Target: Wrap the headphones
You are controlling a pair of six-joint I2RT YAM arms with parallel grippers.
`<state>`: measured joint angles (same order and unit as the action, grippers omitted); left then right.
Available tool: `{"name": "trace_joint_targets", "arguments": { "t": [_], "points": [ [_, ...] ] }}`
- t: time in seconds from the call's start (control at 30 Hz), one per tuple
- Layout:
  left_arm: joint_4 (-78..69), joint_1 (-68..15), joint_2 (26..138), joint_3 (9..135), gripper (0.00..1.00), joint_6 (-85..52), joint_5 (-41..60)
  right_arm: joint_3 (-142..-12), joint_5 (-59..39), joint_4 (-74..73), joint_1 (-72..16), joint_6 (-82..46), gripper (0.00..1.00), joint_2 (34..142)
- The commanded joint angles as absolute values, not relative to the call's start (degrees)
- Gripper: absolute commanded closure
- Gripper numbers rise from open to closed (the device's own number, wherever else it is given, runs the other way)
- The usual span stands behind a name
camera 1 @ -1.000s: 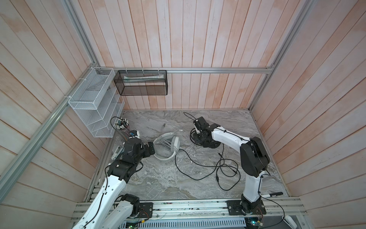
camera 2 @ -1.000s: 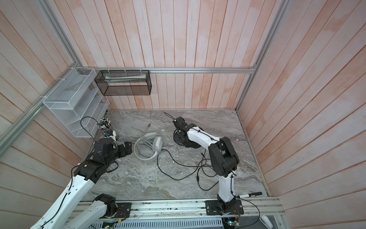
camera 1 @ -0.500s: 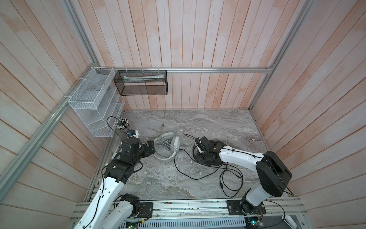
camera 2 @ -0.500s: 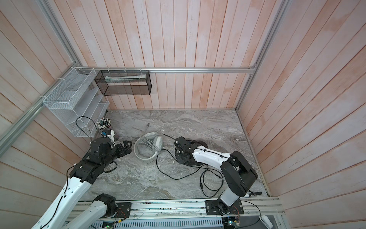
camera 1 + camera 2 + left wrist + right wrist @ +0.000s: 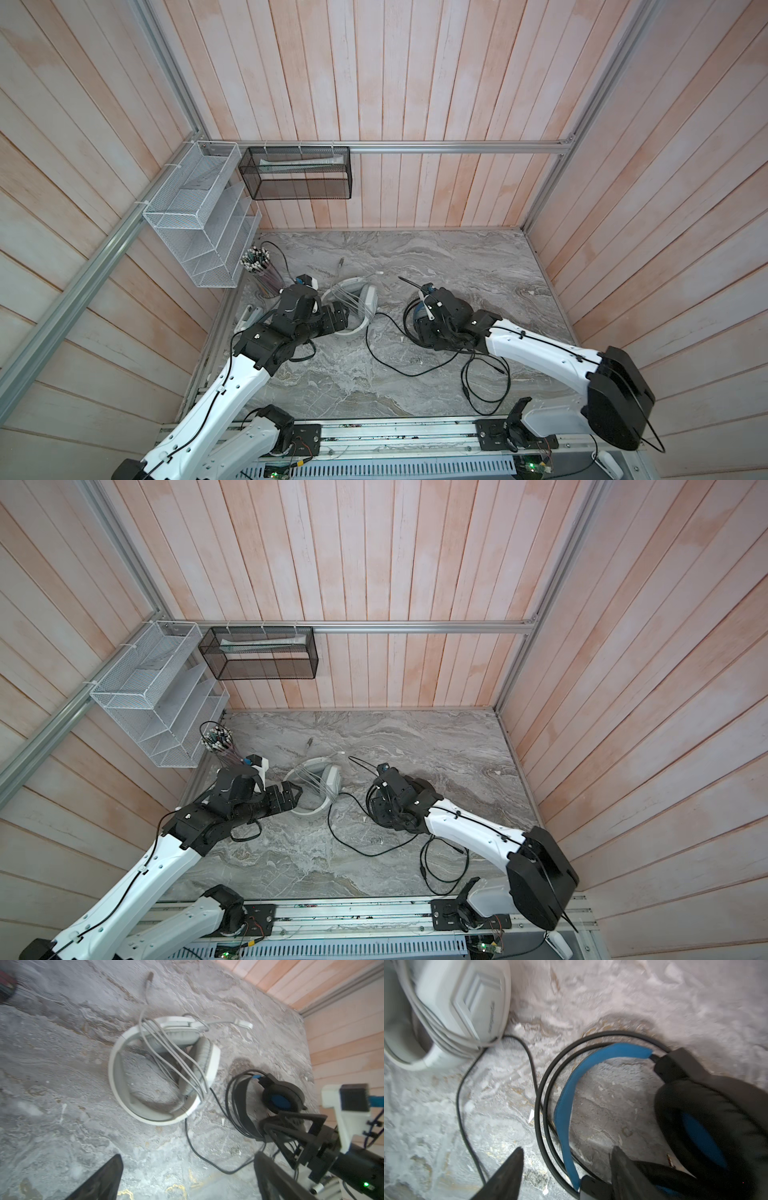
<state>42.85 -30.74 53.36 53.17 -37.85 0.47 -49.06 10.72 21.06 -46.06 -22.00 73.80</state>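
I have the grey marble table (image 5: 436, 266) spread across both top views, boxed in by wooden walls. My left arm (image 5: 224, 390) comes in from the near left and my right arm (image 5: 540, 353) from the near right. A white wire rack (image 5: 195, 224) hangs on the left wall and a black mesh basket (image 5: 299, 176) on the far wall.

The white headset (image 5: 116, 1076) lies flat on the table left of centre with its earcups folded inward. Its grey-white cable (image 5: 178, 1057) is draped in several strands across the cups and band. The left fingers (image 5: 104, 1180) stand wide apart on its near-left side, clear of it, with nothing between them.

The black headset (image 5: 282, 1097) lies just right of the white one, apart from it, its blue-lined headband (image 5: 566, 1105) facing my right wrist camera. The right fingers (image 5: 506, 1176) are spread over that band, with the band and two turns of black cable (image 5: 538, 1105) showing between them. I cannot tell whether either tip touches. The rest of that cable trails near and right in loose loops.

A cup of pencils (image 5: 259, 270) stands far left, under the rack
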Motion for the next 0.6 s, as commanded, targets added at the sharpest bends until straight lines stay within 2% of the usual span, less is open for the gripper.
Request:
{"name": "trace_joint_targets", "arguments": {
  "t": [0.0, 0.03, 0.07, 0.23, 0.4, 0.57],
  "points": [
    [43.9, -36.8, 54.8, 57.2, 0.02, -43.1, -4.5, -49.0, 17.6, 18.9, -46.3, -24.0, 0.13, 68.1],
    [43.7, -38.7, 55.9, 57.9, 0.02, -44.0, -5.4, -49.0, 18.9, 18.6, -46.3, -24.2, 0.04, 66.6],
    [43.2, -40.4, 56.9, 58.4, 0.01, -44.5, -5.9, -48.7, 20.3, 18.1, -46.2, -24.7, 0.02, 65.3],
    [40.4, -46.4, 61.5, 59.9, 0.01, -45.3, -8.3, -45.7, 24.8, 12.5, -46.2, -26.9, 0.02, 58.1],
    [38.6, -48.9, 65.7, 62.2, 0.01, -43.4, -8.2, -36.3, 31.5, 3.5, -46.3, -29.6, 0.02, 48.6],
    [37.8, -50.9, 70.9, 64.3, 0.01, -42.9, -8.6, -29.6, 36.3, 0.7, -46.1, -30.8, 0.01, 41.8]
  ]
}}
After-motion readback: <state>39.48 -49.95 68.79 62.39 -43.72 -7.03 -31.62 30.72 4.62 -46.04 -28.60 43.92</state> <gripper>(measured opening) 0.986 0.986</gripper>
